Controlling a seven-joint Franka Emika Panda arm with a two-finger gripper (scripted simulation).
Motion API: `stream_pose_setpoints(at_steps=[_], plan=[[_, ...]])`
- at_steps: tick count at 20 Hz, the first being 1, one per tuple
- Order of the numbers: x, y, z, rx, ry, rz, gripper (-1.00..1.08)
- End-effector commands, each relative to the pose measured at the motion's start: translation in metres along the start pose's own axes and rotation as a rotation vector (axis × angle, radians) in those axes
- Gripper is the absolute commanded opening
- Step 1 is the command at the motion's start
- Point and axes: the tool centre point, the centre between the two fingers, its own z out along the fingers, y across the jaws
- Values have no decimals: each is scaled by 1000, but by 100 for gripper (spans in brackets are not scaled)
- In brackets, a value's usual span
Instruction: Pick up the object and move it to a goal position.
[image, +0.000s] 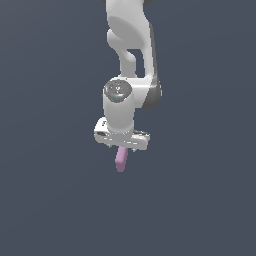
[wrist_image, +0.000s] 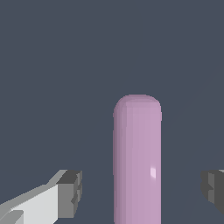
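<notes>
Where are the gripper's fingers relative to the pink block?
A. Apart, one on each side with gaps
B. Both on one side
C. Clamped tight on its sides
A: in the wrist view the fingers stand clear of the pink block on both sides.

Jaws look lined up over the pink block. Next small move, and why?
Probably close the jaws. In the wrist view the pink block lies between the two dark fingertips, with clear gaps on both sides, so the gripper is open and straddling it. The exterior view hides how low it sits.
</notes>
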Motion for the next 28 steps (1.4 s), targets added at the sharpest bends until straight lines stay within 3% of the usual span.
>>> stream_pose_setpoints(at_steps=[1,10,11,28], plan=[[-1,0,14,0,-1,2,100],[1,0,34,0,-1,4,100],[1,0,34,0,-1,4,-100],[2,6,16,0,-1,4,-100]])
